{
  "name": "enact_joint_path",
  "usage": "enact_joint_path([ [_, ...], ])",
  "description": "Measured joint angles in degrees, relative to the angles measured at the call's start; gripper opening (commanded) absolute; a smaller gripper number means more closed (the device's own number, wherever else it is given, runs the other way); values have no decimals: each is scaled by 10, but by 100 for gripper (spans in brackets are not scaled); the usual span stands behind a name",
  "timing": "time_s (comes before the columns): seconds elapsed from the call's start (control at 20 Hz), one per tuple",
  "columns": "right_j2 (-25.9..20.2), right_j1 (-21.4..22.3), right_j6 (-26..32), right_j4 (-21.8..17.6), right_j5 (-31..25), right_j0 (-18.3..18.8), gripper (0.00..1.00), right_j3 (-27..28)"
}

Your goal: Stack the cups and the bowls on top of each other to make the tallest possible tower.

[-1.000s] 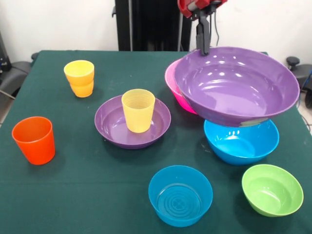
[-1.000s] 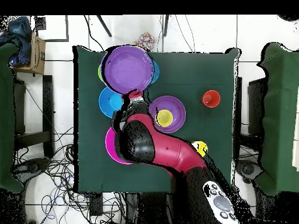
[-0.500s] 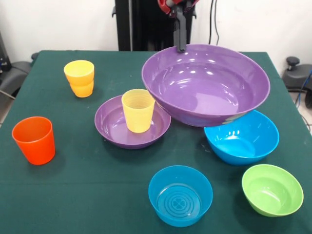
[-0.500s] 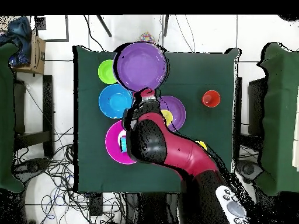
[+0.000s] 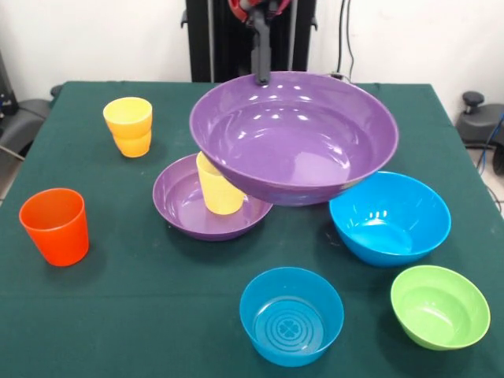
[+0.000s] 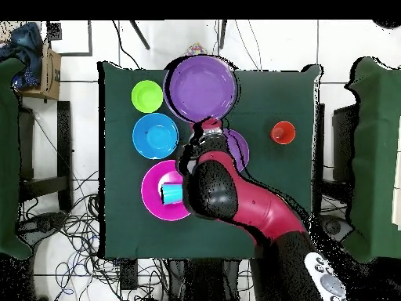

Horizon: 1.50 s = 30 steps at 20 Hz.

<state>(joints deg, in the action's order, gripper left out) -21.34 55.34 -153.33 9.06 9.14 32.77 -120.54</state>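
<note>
A: End effector (image 5: pixel 261 75) clamped on the far rim of a wide purple bowl (image 5: pixel 293 135), held tilted in the air above the bench (image 5: pixel 142 307).

B: Partly covering the pale yellow cup (image 5: pixel 218 191) standing in the second purple bowl (image 5: pixel 183 206). Any writing?

A: None readable.

B: Elsewhere: orange cup (image 5: pixel 54 226), two nested amber cups (image 5: pixel 129 126), big blue bowl (image 5: pixel 390 218), small blue bowl (image 5: pixel 291 315), green bowl (image 5: pixel 439 305).

A: From overhead, light blue cup (image 6: pixel 171 194) inside the pink bowl (image 6: pixel 154 204). Dark green cloth, white tiled floor (image 6: pixel 78 259), loose cables (image 6: pixel 74 235).
</note>
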Motion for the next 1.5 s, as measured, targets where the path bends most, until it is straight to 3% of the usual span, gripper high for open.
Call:
enact_joint_path([
  [1.15,-19,2,0,-46,0,39,0,-49],
  [1.5,-44,12,0,-66,0,72,0,-75],
])
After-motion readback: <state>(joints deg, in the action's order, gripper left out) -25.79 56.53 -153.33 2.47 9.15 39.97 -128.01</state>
